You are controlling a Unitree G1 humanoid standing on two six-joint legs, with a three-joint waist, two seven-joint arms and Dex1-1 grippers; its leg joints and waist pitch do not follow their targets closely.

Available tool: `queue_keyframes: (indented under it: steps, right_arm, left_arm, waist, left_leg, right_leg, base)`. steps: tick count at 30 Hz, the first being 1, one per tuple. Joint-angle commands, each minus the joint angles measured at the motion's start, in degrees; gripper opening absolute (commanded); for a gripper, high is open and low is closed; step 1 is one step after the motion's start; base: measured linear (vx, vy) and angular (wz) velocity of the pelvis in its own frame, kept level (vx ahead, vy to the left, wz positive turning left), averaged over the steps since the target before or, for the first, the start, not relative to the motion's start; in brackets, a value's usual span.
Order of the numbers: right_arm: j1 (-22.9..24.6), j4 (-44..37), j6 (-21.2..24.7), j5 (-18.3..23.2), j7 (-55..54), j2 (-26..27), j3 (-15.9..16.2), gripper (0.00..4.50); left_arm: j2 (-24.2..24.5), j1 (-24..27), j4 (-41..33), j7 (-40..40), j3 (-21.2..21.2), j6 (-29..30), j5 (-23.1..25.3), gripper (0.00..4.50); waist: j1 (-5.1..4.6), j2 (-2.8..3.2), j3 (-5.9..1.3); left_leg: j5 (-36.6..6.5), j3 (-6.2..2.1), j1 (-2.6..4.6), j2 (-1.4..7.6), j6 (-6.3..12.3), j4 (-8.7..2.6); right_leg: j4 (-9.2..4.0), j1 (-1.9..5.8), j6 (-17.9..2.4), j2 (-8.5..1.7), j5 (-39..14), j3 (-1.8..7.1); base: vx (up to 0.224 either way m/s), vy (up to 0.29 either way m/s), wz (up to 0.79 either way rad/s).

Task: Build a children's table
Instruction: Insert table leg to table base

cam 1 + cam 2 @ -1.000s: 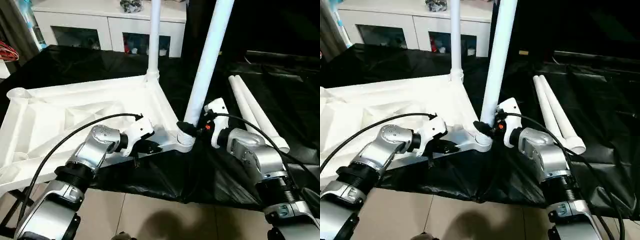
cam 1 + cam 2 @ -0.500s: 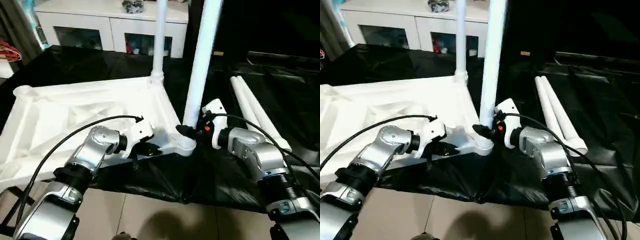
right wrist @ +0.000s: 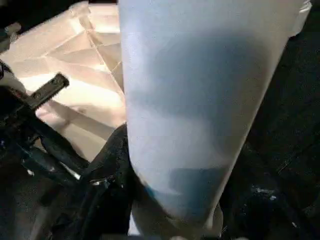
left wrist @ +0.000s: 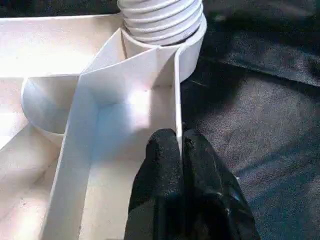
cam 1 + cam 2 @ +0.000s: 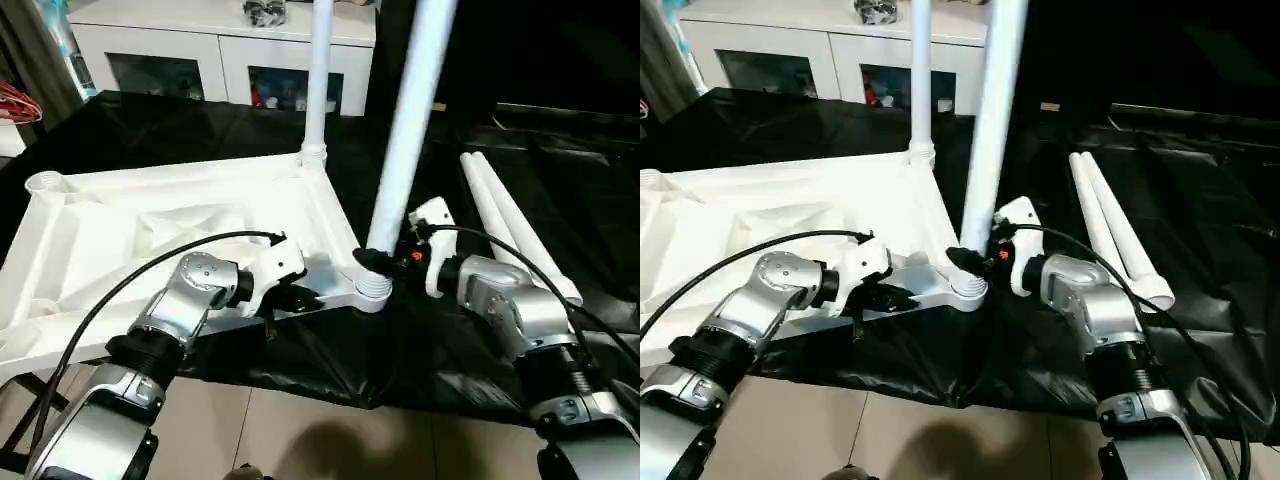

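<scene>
The children's table lies upside down; its white ribbed top [image 5: 150, 225] rests on black cloth. One white leg [image 5: 318, 80] stands upright in the far corner socket. A second leg [image 5: 405, 130] rises from the near corner socket [image 5: 372, 290], leaning slightly right, its smooth lower end at the threaded piece in the socket. My right gripper [image 5: 385, 260] is shut around this leg just above the socket; a black finger [image 3: 112, 170] shows beside the leg [image 3: 200, 100]. My left gripper [image 5: 305, 297] is shut on the top's thin rim wall [image 4: 176, 100] close to that corner.
Two loose white legs [image 5: 510, 225] lie side by side on the black cloth [image 5: 560, 180] to the right. A white glass-doored cabinet [image 5: 220, 50] stands behind. An open corner socket [image 5: 42, 183] sits at far left. Tiled floor [image 5: 300, 430] shows below the near edge.
The near leg has come more upright than a second ago, then tipped slightly right again. Both grippers kept their holds. The camera shifted a little.
</scene>
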Motion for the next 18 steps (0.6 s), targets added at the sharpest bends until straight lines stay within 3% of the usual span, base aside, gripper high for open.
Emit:
queue_keyframes:
  steps: [1, 11, 14, 18]
  right_arm:
    - [2.3, 1.5, 0.6, 0.7, -1.7, 0.0, -2.3, 1.88]
    - [9.4, 0.4, -4.7, 2.1, -3.9, 2.7, -5.4, 1.88]
    - [11.2, -2.0, -6.0, -0.1, -4.1, 2.5, -2.8, 1.88]
    - [12.4, -5.0, -6.9, -3.8, -4.6, 1.8, 1.5, 1.88]
  left_arm:
    - [-0.5, 0.3, -0.1, 0.2, 1.9, -0.5, -2.1, 0.0]
    - [-0.8, 0.2, 0.0, 1.6, 2.6, -0.2, -2.1, 0.0]
    - [-0.9, 0.0, 0.3, 1.8, 2.6, -0.3, -1.9, 0.0]
    - [-0.9, -0.2, 0.5, 1.7, 2.4, -0.4, -1.7, 0.0]
  waist:
    - [0.06, -0.49, -3.59]
    - [0.16, -0.33, -3.56]
    - [0.19, -0.13, -3.46]
    - [0.11, -0.3, -3.37]
  left_leg:
    - [-10.6, -2.62, 0.82, 4.85, 1.32, -4.2]
    - [-11.8, -2.68, 0.94, 4.91, 1.09, -4.45]
    - [-12.2, -2.74, 0.94, 4.88, 1.02, -4.51]
    - [-12.4, -2.73, 0.9, 4.76, 0.96, -4.6]
  right_leg:
    - [-5.62, 2.14, -4.6, -7.56, -24.0, 4.54]
    - [-5.86, 2.03, -4.9, -7.64, -24.3, 4.49]
    - [-6.01, 1.98, -4.5, -7.67, -25.5, 4.47]
    - [-6.19, 1.94, -3.7, -7.57, -26.5, 4.46]
  base:
    - [0.0, 0.0, 0.0]
    - [0.0, 0.0, 0.0]
    - [0.0, 0.0, 0.0]
    - [0.0, 0.0, 0.0]
